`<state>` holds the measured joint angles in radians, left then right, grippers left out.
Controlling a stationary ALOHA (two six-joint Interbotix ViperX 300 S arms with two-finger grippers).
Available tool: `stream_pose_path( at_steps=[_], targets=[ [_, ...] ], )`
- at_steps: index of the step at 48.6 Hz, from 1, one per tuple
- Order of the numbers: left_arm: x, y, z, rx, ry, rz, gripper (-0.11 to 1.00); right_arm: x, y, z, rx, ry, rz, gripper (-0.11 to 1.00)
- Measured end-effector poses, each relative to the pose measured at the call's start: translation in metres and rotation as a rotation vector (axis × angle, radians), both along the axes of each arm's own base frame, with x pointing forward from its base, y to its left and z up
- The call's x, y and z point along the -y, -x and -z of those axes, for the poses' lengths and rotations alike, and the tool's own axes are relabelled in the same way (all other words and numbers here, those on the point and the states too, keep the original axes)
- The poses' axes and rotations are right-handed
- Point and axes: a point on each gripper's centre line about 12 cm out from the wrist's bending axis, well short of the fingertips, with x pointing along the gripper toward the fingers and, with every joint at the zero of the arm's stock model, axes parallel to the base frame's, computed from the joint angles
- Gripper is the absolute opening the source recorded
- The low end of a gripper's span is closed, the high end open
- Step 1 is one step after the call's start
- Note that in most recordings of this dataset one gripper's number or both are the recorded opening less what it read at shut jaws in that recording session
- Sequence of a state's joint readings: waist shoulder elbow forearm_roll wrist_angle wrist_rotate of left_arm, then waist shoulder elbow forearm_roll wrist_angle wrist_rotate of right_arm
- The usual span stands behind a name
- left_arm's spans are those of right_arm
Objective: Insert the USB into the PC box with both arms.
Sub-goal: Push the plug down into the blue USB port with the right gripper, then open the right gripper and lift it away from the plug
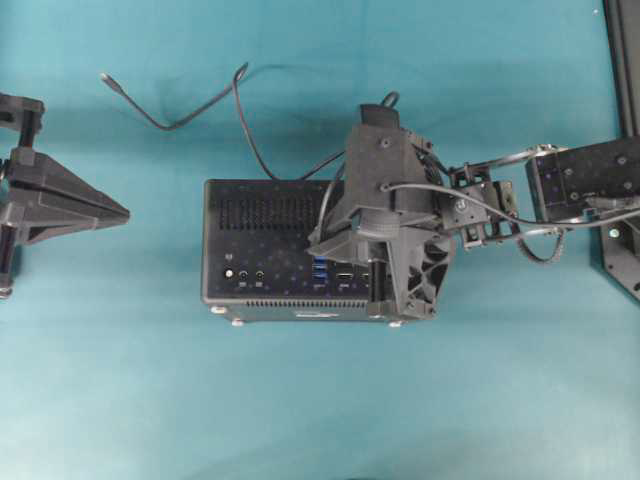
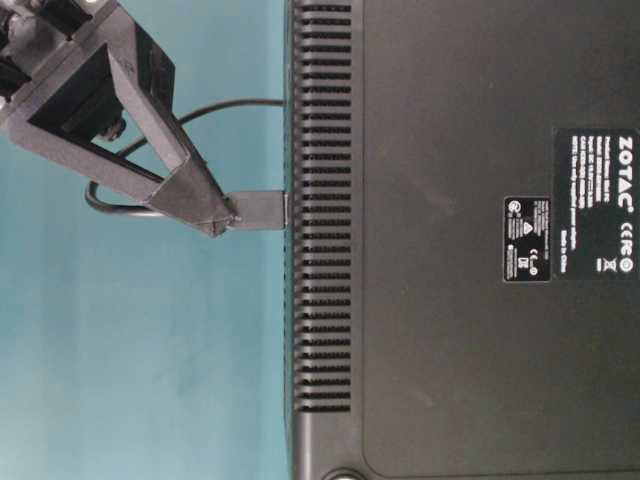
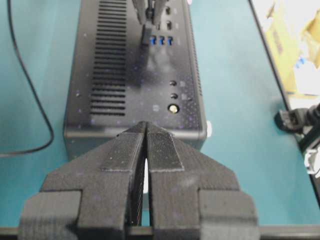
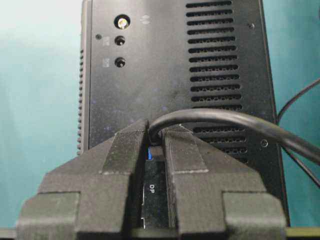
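Your right gripper [image 4: 150, 137] pinches the USB [image 2: 262, 210], plug end seated against the PC box [image 1: 270, 250] beside the blue ports [image 3: 161, 40]. Your left gripper [image 3: 145, 131] hangs off the box's left end, jaws pressed together, empty.

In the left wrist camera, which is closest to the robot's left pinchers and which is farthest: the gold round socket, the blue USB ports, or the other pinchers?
From the left gripper, nearest first:
1. The gold round socket, just ahead on the PC box, slightly right.
2. The blue USB ports, farther up the box.
3. The right gripper, at the top, just beyond the ports, over the USB.
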<state>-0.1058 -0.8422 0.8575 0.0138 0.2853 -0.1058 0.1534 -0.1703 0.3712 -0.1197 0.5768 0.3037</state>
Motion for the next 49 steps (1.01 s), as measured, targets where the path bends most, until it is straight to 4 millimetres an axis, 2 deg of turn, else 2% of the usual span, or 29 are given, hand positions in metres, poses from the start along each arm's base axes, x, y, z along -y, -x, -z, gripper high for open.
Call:
stream_pose_path(
  at_steps=[5,12,17,26,38,49],
  targets=[
    [0.0,0.0,-0.003,0.006,-0.002,0.002,0.0,-0.001,0.0,0.004,-0.018,0.002,0.0,0.3],
    [0.003,0.0,-0.005,0.013,-0.007,0.018,0.0,-0.007,0.001,0.008,-0.034,-0.001,-0.013,0.55],
    [0.008,0.001,-0.006,0.017,-0.014,0.039,0.0,-0.008,0.002,0.008,-0.036,-0.001,-0.016,0.64],
    [0.016,0.002,-0.006,0.019,-0.028,0.08,0.0,-0.008,0.003,0.006,-0.03,-0.003,-0.017,0.64],
    [0.016,0.002,-0.006,0.02,-0.03,0.082,0.0,-0.007,0.006,-0.004,-0.002,-0.003,-0.018,0.64],
    [0.018,0.002,-0.006,0.02,-0.03,0.088,0.0,-0.005,0.013,-0.004,-0.041,0.01,-0.013,0.64]
  ],
)
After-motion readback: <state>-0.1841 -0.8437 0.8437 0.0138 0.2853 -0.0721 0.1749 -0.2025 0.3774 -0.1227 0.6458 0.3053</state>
